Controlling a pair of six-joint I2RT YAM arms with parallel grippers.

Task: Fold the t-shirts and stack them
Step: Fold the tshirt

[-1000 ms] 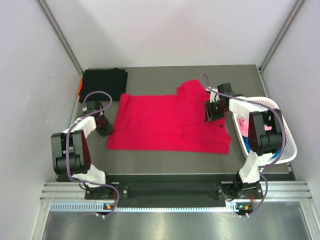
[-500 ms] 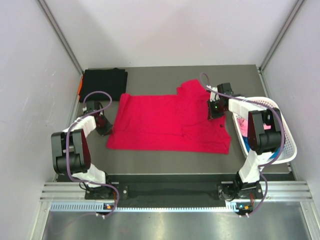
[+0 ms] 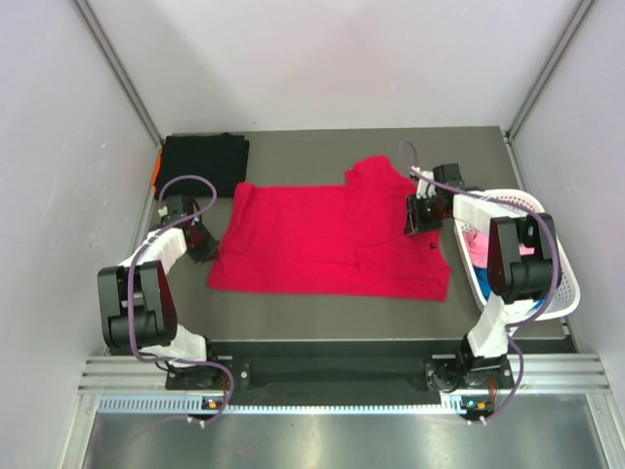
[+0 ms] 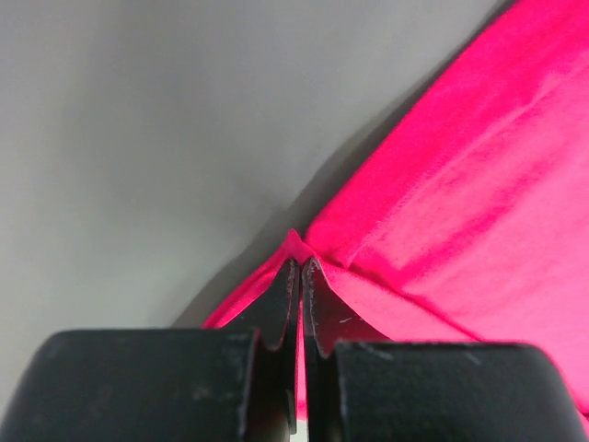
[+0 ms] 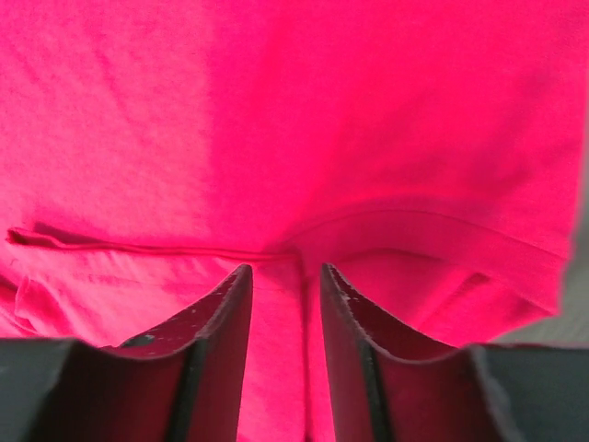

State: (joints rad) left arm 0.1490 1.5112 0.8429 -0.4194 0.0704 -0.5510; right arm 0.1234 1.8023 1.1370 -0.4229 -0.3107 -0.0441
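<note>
A bright red t-shirt (image 3: 327,239) lies spread flat in the middle of the table. My left gripper (image 3: 203,244) is at its left edge. In the left wrist view it (image 4: 301,262) is shut on a pinched-up bit of the red hem (image 4: 442,203). My right gripper (image 3: 418,215) is over the shirt's right part, near a sleeve. In the right wrist view it (image 5: 285,269) is open, fingers low on the red cloth (image 5: 294,120) with a seam and a crease between them. A folded black t-shirt (image 3: 202,161) lies at the back left, with an orange one (image 3: 156,168) showing at its left edge.
A white lattice basket (image 3: 571,283) stands at the right edge and holds pink cloth (image 3: 477,249). Grey walls close in the left, the right and the back. A metal rail runs along the near edge behind the arm bases.
My right gripper has shifted slightly right and back over the shirt. My left gripper has moved a little toward the back, still at the hem. The shirt lies much as before.
</note>
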